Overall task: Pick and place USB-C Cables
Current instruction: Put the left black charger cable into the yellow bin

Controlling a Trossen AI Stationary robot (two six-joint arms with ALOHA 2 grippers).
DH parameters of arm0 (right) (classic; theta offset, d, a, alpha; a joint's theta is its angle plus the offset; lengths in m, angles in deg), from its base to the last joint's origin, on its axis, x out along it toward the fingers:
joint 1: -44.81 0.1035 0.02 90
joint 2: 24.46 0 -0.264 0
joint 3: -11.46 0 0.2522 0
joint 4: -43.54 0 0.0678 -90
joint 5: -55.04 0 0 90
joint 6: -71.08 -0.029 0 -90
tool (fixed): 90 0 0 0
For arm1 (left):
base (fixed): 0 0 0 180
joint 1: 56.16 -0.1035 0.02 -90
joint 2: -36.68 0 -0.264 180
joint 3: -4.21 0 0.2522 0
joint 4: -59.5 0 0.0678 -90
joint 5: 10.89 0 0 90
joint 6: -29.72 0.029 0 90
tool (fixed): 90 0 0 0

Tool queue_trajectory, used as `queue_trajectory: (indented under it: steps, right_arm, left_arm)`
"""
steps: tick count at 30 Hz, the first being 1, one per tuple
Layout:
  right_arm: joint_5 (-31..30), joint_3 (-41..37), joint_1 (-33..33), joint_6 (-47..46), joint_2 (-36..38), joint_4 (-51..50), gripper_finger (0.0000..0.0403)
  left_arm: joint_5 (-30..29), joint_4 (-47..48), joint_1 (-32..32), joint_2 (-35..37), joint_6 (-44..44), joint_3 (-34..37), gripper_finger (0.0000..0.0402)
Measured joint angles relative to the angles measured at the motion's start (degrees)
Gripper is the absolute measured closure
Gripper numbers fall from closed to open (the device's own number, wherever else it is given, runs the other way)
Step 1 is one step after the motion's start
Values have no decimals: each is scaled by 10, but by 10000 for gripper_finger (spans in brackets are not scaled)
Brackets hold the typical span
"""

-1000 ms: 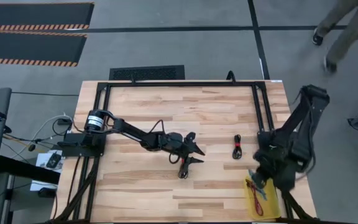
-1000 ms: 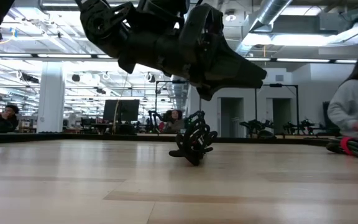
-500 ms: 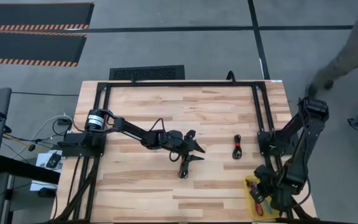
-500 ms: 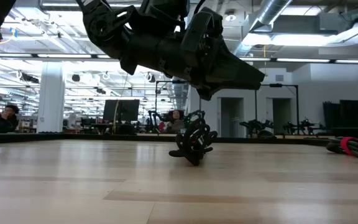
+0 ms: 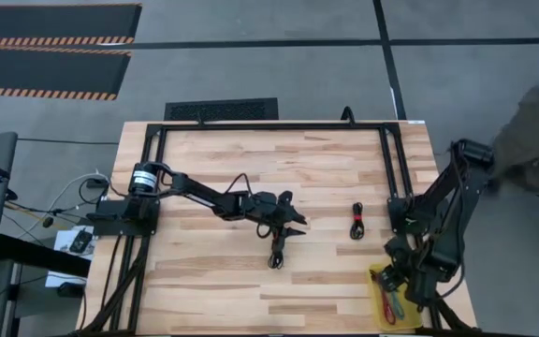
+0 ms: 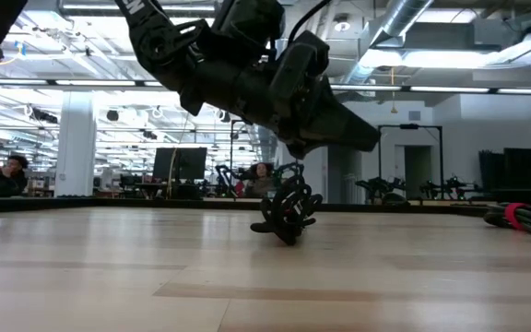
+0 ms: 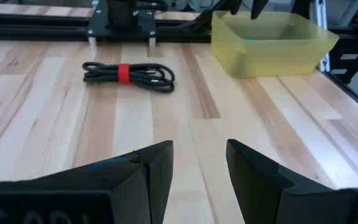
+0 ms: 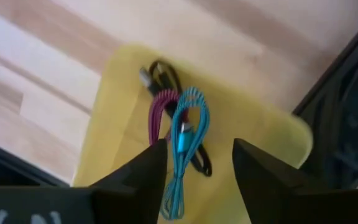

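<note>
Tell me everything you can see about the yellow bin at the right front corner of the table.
The yellow bin is a small open-topped tray of translucent, plastic-looking material with rounded corners. It stands flat on the wooden table, near the table's right front corner. Inside it lie a teal-blue cable and a dark red cable, the teal one on top. The right claw hangs open above it, touching neither.

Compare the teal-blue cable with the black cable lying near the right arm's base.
The teal-blue cable lies inside the yellow bin, on a dark red cable; the black cable lies alone on the bare table. The black one wears a red band; the teal shows none. Both are bundled.
</note>
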Motion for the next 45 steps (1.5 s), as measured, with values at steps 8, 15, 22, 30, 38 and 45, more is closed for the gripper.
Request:
queue_trajectory:
  steps: [8, 15, 22, 30, 38, 45]
  right_arm:
    - [-81, 0, -16, 56, 15, -19, 204]
    - [-138, 0, -22, 100, 15, -20, 218]
    - [-198, 0, -59, 131, 13, -51, 220]
    - [-283, 0, -133, 176, -11, -52, 217]
    - [-351, 0, -207, 324, -50, 23, 217]
    - [-397, 0, -264, 385, -97, 25, 226]
  left_arm:
    - [-11, 10, -3, 0, 0, 0, 262]
    - [-16, 26, -1, 0, -2, 0, 262]
    - [-17, 38, 11, 8, 3, 0, 262]
    - [-87, 122, 24, 70, 17, 0, 262]
    - [-195, 266, 52, 102, -13, 0, 262]
    - [-142, 342, 68, 102, 47, 0, 262]
